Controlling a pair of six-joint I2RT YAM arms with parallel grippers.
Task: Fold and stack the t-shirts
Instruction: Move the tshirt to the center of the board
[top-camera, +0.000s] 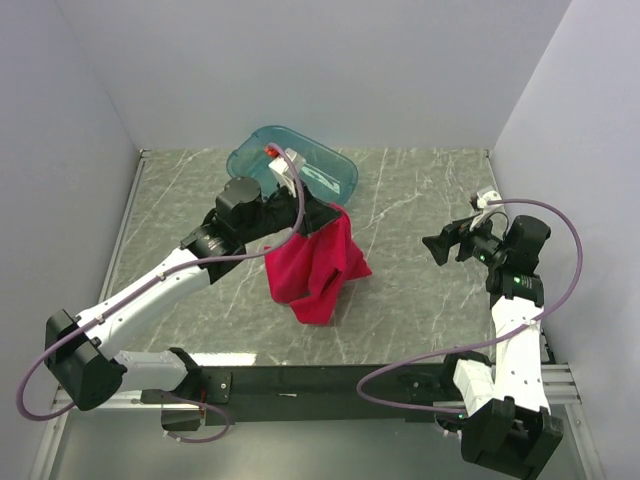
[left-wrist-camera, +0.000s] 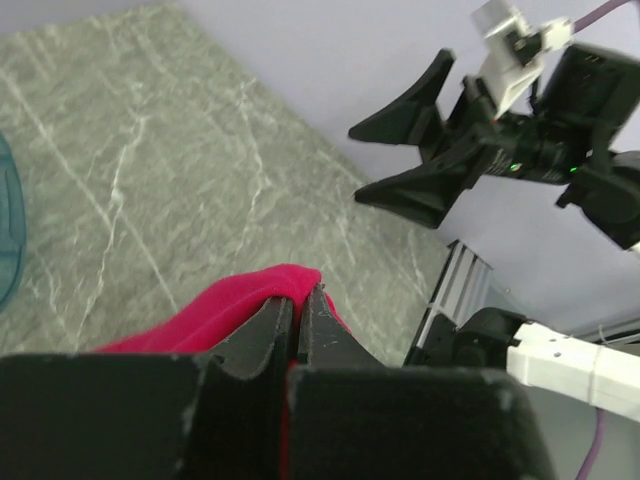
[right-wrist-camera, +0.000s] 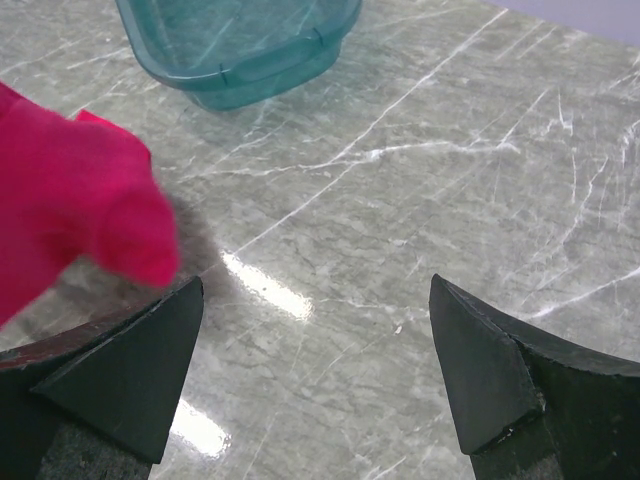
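Top view: the left gripper (top-camera: 333, 212) is holding the red t-shirt (top-camera: 315, 270) by one edge, just in front of the teal basin (top-camera: 245, 160), with the cloth hanging bunched. The right gripper (top-camera: 441, 245) is hovering well right of the basin, jaws wide apart.

Left wrist view: the fingers are pinching together on a fold of cloth.

Right wrist view: the open claw is facing a dangling corner. It should probably be taking a free hem there, so that both arms can spread the shirt flat.

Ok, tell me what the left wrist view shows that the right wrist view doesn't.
Left wrist only: the left tool shut on a fold of the red t-shirt, and the right arm. Right wrist only: the near wall of the teal basin; the left view catches just a sliver. Both: the t-shirt, the marble table, the right tool open and empty.
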